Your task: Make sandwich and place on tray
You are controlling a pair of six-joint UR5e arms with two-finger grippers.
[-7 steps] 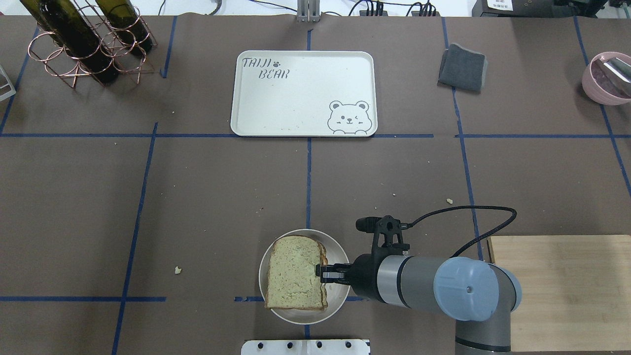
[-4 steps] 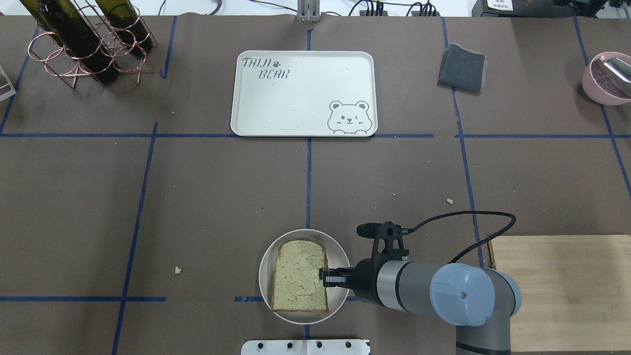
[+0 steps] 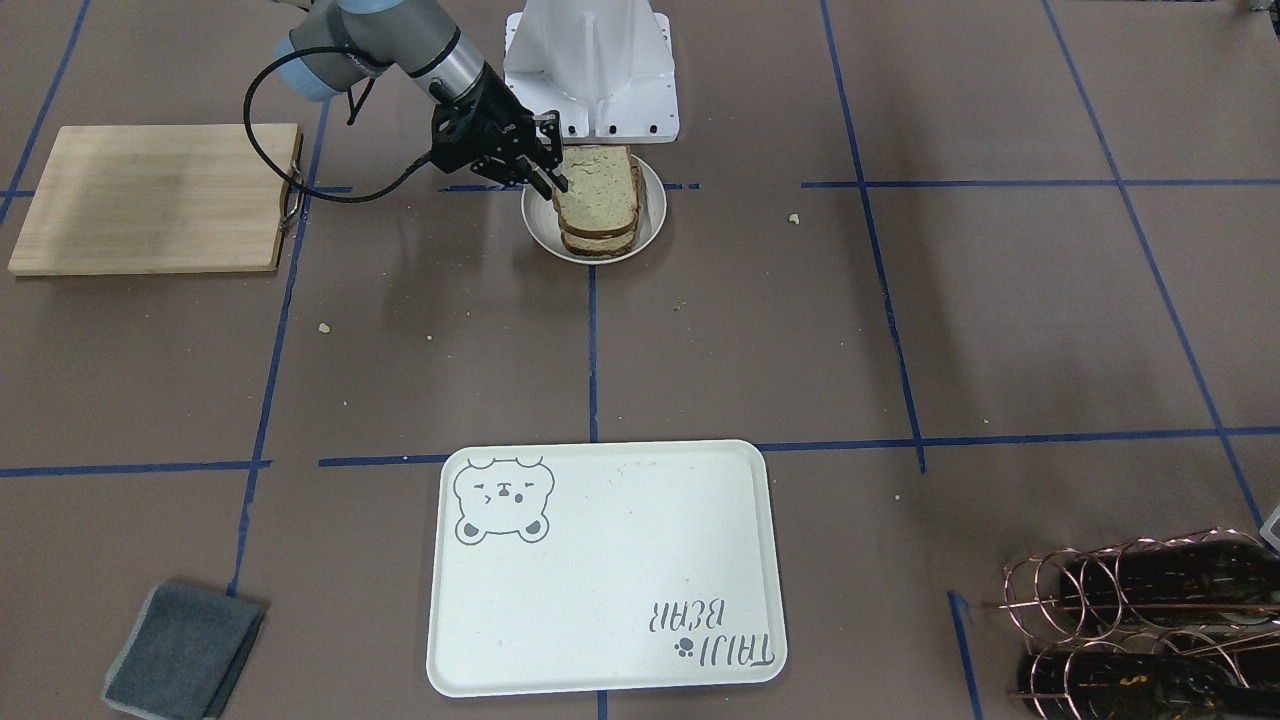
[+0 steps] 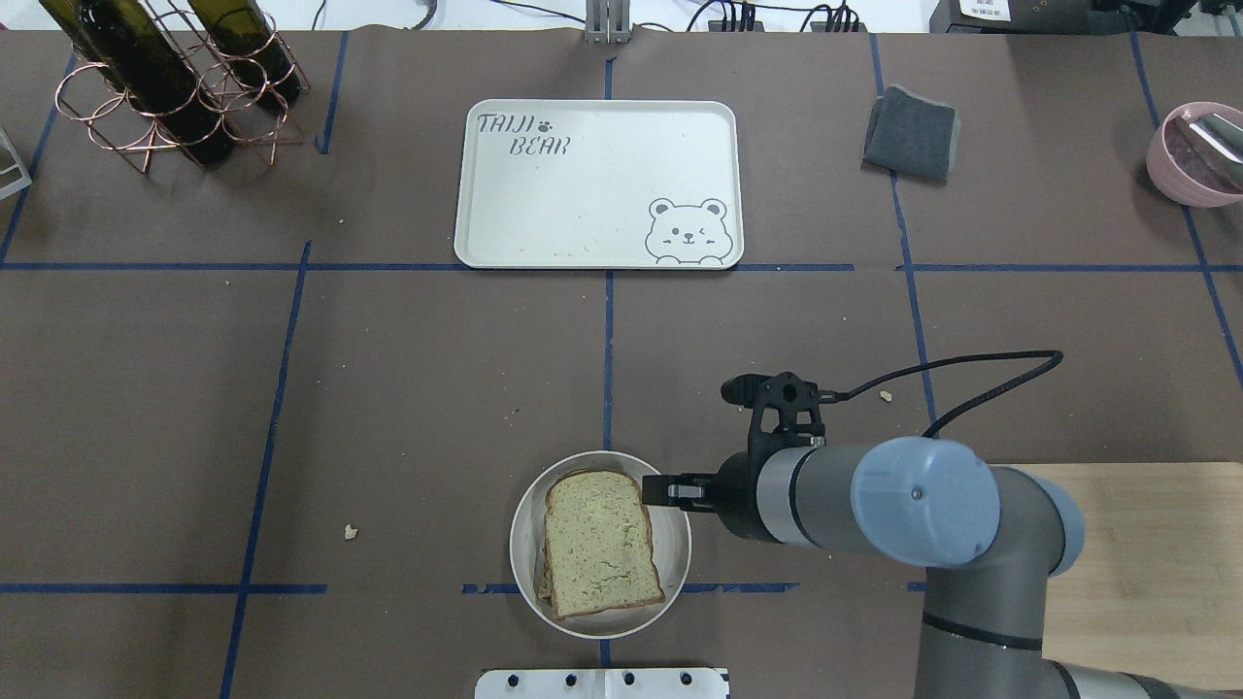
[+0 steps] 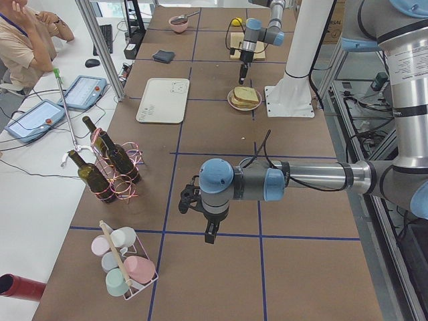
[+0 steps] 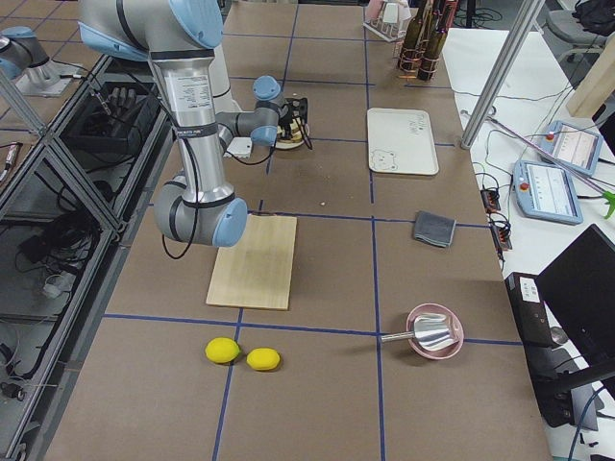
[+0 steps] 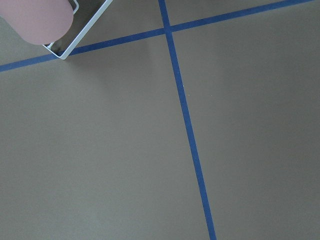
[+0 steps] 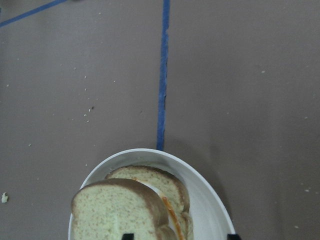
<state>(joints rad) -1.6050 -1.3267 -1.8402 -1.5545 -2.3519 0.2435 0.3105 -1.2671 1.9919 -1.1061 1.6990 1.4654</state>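
Pale bread with egg between: sandwich (image 4: 602,544) in bowl (image 4: 677,555) on the surface (image 4: 388,388), well apart from tray (image 4: 597,184). Right tool (image 4: 658,490) spread, empty, by the bowl's rim, probably just let go of the bread and drawing away. Left tool (image 5: 209,234): empty, still above the table; how far open, cannot tell.

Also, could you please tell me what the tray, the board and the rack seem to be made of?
Tray: probably matte cream plastic or melamine, judging by its smooth moulded rim and printed bear. Board: pale wood, perhaps bamboo, with visible lengthwise grain. Rack: thin metal wire with a shiny copper-coloured finish.
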